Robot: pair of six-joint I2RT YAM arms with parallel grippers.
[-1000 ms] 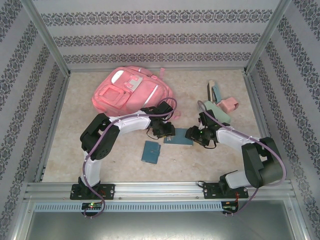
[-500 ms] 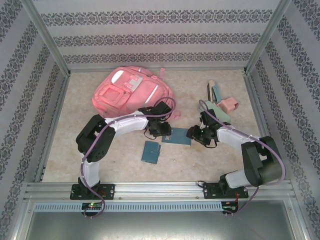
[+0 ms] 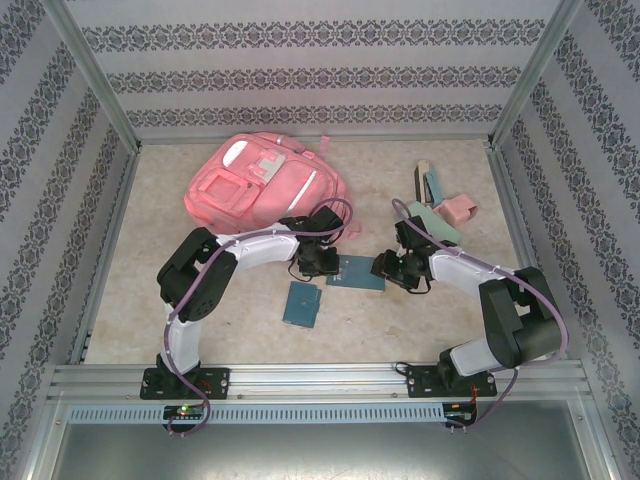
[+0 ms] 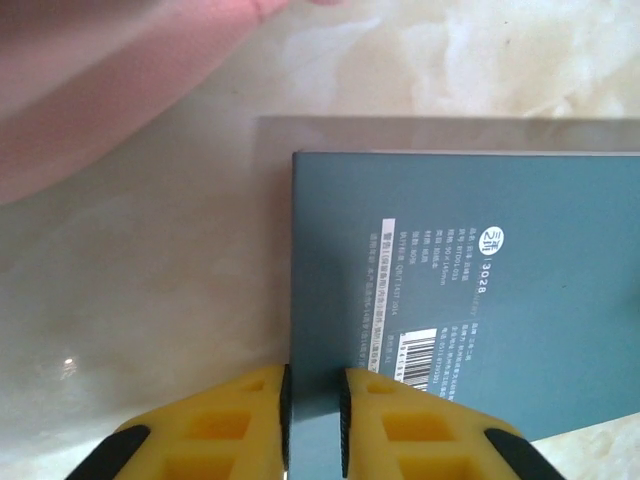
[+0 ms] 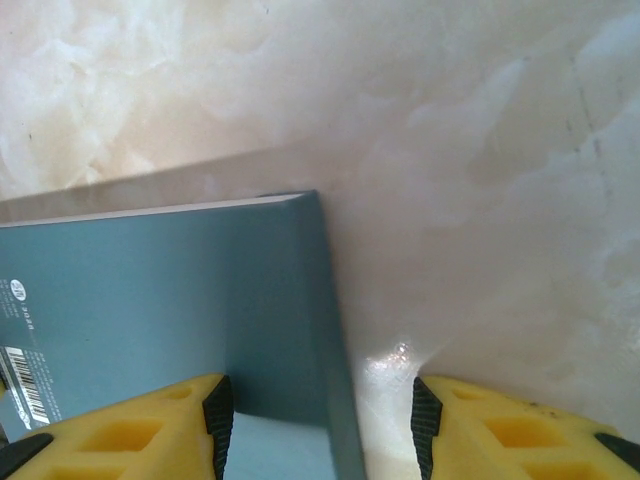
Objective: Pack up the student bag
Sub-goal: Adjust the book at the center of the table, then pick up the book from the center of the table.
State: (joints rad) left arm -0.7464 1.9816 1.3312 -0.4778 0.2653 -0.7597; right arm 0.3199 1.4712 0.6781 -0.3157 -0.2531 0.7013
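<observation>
left gripper [image 4: 315, 410] is pinching shut on the edge of the blue book [image 4: 470, 330], narrower than a moment ago | right gripper [image 5: 320, 410] is waiting half open over the other edge, holding nothing | student bag [image 3: 265, 180] is lying just behind | book is looking ready to lift

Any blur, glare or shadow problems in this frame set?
Left wrist view: the pink fabric backpack is soft and out of focus, while the print on the flat teal book is readable. Right wrist view: a small glare spot on the marbled tabletop beside the book. Top external view: even light, no harsh shadows.
</observation>
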